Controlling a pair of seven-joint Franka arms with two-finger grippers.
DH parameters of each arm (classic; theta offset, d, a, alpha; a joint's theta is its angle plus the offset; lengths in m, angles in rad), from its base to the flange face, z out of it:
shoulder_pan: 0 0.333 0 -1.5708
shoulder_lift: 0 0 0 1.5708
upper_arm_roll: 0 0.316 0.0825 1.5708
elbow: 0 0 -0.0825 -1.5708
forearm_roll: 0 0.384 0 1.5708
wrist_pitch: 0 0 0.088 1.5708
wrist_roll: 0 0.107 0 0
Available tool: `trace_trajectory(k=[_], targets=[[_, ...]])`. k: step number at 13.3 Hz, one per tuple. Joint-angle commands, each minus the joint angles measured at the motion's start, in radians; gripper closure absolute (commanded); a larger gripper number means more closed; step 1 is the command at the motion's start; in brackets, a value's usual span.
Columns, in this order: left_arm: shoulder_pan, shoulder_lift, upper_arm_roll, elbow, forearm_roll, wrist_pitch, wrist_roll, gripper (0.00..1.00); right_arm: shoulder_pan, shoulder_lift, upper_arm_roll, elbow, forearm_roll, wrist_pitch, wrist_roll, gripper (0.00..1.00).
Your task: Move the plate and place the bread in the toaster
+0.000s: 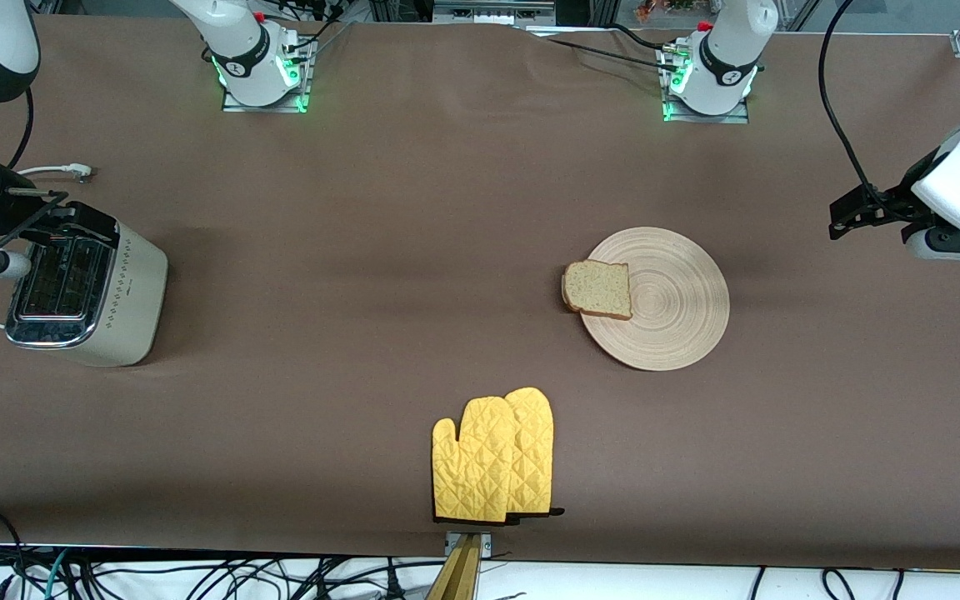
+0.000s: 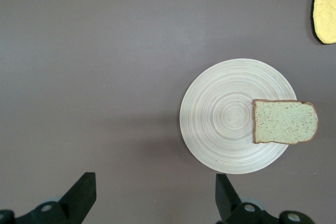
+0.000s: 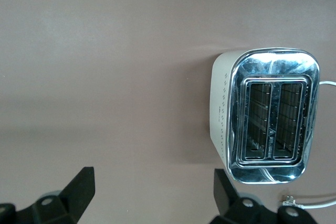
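The light-beige wooden plate (image 1: 672,308) lies on the brown table toward the left arm's end. The bread (image 1: 598,289) lies flat on its rim, overhanging toward the right arm's end. Both show in the left wrist view, the plate (image 2: 226,119) and the bread (image 2: 285,121). My left gripper (image 1: 863,212) is open and empty, up in the air over bare table beside the plate (image 2: 152,203). The cream toaster (image 1: 92,292) stands at the right arm's end, with both slots empty (image 3: 268,114). My right gripper (image 1: 55,221) is open and empty, over the table at the toaster's edge (image 3: 152,200).
A pair of yellow oven mitts (image 1: 494,457) lies near the table's front edge, nearer to the front camera than the plate, and shows in the left wrist view (image 2: 325,6). The toaster's white cord (image 1: 55,171) trails beside it.
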Motion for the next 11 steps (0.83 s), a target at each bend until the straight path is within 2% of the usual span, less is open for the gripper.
trace_trajectory(k=[1, 11], targets=[[0.006, 0.009, 0.004, 0.026, -0.027, -0.021, 0.015, 0.00, -0.004, 0.006, 0.001, 0.023, -0.005, -0.010, 0.015, 0.00], [0.007, 0.010, 0.004, 0.026, -0.025, -0.029, 0.017, 0.00, -0.005, 0.006, -0.001, 0.024, -0.005, -0.010, 0.005, 0.00]])
